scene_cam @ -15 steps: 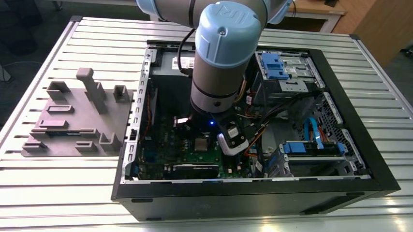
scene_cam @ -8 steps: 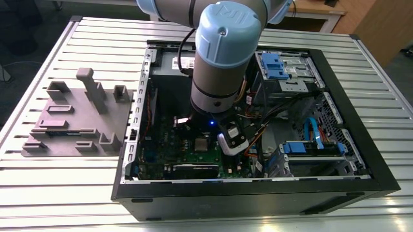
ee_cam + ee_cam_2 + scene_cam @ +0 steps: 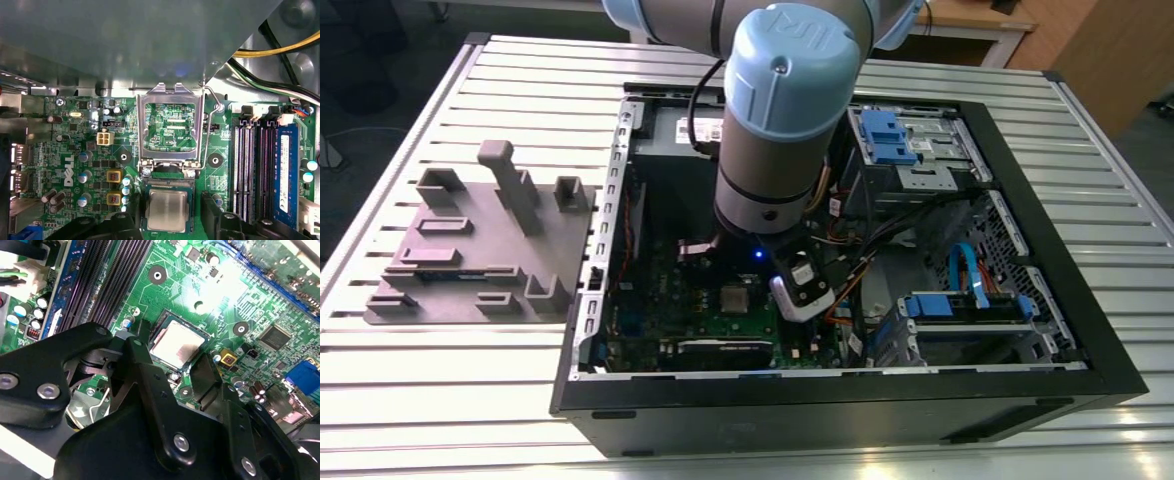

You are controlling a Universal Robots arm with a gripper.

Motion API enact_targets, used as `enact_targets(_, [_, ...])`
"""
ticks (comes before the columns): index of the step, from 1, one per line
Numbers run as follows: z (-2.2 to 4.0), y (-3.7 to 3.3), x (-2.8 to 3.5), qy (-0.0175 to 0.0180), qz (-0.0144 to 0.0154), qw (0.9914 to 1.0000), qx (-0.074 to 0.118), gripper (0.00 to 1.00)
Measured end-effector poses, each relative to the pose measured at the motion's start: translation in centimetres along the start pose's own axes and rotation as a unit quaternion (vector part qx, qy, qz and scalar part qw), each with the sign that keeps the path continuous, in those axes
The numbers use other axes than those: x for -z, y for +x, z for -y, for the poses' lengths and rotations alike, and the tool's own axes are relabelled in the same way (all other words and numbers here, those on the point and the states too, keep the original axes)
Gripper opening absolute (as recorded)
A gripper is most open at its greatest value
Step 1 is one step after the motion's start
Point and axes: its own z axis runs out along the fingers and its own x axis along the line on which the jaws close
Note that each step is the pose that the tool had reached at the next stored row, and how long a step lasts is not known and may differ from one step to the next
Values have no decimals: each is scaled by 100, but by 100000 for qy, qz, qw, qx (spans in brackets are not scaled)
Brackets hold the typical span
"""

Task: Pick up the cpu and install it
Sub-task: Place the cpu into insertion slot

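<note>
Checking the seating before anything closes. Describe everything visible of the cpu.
The cpu is a small flat square with a plain silver-grey metal top, catching glare in the second wrist view. It lies level in its socket on the green motherboard, next to the swung-open metal bracket. The gripper straddles it, black fingers on two opposite sides, apart from its edges.

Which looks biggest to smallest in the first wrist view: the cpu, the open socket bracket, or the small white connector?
Largest to smallest:
1. open socket bracket
2. cpu
3. white connector
The differences are plain; none look alike.
</note>
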Motion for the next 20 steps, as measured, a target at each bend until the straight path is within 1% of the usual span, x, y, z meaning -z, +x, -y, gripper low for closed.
enact_targets(8, [0,-5,1,-21,-2,100000,-5,59])
enact_targets(9, [0,-5,0,-55,0,100000,-3,58])
enact_targets(10, [0,-5,1,-72,-3,100000,-4,51])
enact_targets(11, [0,-5,1,-77,2,100000,1,51])
enact_targets(12, [1,-5,1,-81,-4,100000,2,45])
enact_targets(15, [0,-5,1,-137,-3,100000,2,43])
enact_targets(20, [1,-5,-1,-447,1,99999,14,43])
